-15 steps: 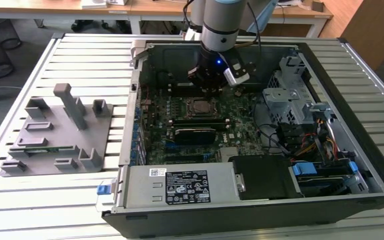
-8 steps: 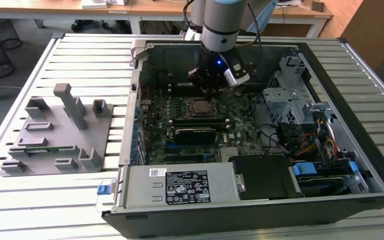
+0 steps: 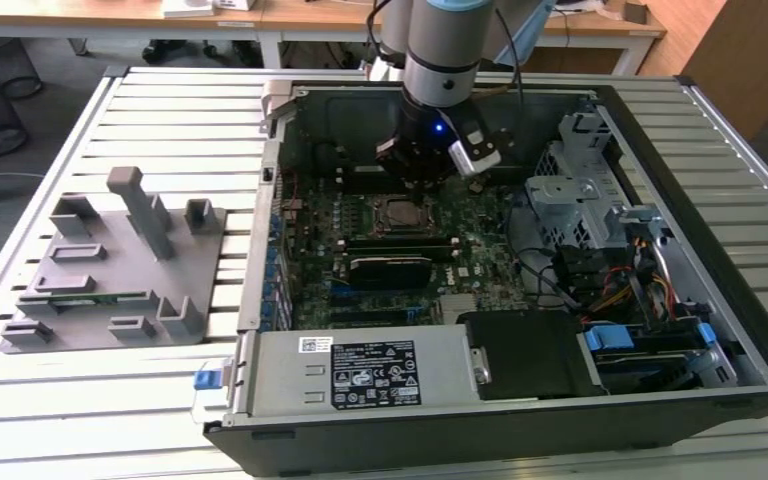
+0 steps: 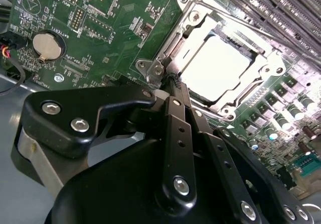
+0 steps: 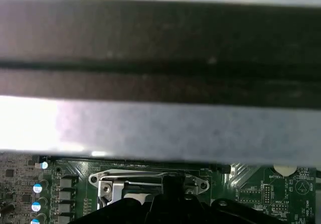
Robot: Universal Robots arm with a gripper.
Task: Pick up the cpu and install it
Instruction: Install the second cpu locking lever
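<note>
The arm is reaching down into the open computer case, its gripper hanging just above the motherboard socket. The green motherboard is lying flat inside. A grey fixture tray is sitting on the slatted table, towards the exterior view's left.
</note>
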